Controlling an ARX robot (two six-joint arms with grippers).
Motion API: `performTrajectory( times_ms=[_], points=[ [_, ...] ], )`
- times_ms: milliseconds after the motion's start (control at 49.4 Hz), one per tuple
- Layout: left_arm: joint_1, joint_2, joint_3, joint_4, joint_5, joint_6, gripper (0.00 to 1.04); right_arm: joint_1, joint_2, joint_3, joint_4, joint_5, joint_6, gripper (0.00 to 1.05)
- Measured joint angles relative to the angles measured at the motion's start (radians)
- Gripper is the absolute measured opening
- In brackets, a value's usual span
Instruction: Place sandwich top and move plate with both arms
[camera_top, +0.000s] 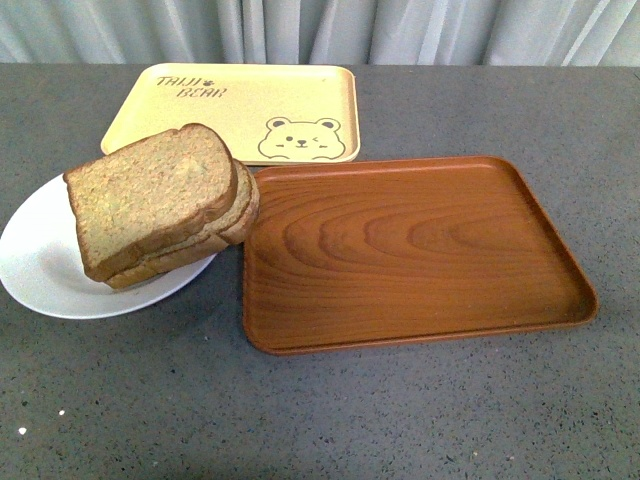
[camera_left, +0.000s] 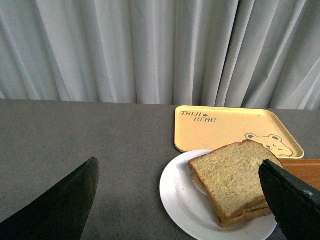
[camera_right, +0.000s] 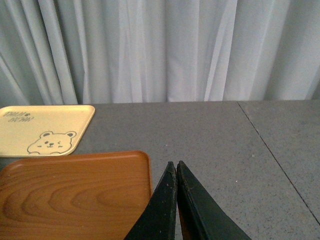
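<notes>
Black left hand (camera_left: 177, 164) spread wide, holding nothing; black right hand (camera_right: 176, 165) pressed together, holding nothing. Thick tan wholemeal sandwich top (camera_top: 150, 195) sits tilted on a lower bread slice (camera_top: 240, 208) on the round white plate (camera_top: 40, 262), at 9 o'clock of the brown wood-grain tray (camera_top: 410, 250). Domed crust end points to 2 o'clock, long axis 8-to-2. Bread likely soft, light, crushable; plate stiff, slick. Best grip: bare rim at 9 and 5 o'clock.

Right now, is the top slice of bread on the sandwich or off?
On. The sandwich top lies stacked over a lower slice, whose edge peeks out beneath it, on the plate.
</notes>
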Motion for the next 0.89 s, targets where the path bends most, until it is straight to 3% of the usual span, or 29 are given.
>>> performTrajectory(
  times_ms=[688, 789, 890],
  points=[
    [0.0, 0.0, 0.0, 0.0, 0.0, 0.0, 0.96, 0.0, -0.202, 0.0, -0.2, 0.0, 0.0, 0.02],
    [0.0, 0.0, 0.0, 0.0, 0.0, 0.0, 0.96, 0.0, -0.34, 0.0, -0.367, 0.0, 0.0, 0.02],
    [0.0, 0.0, 0.0, 0.0, 0.0, 0.0, 0.96, 0.0, -0.374, 0.0, -0.378, 0.0, 0.0, 0.02]
  ],
)
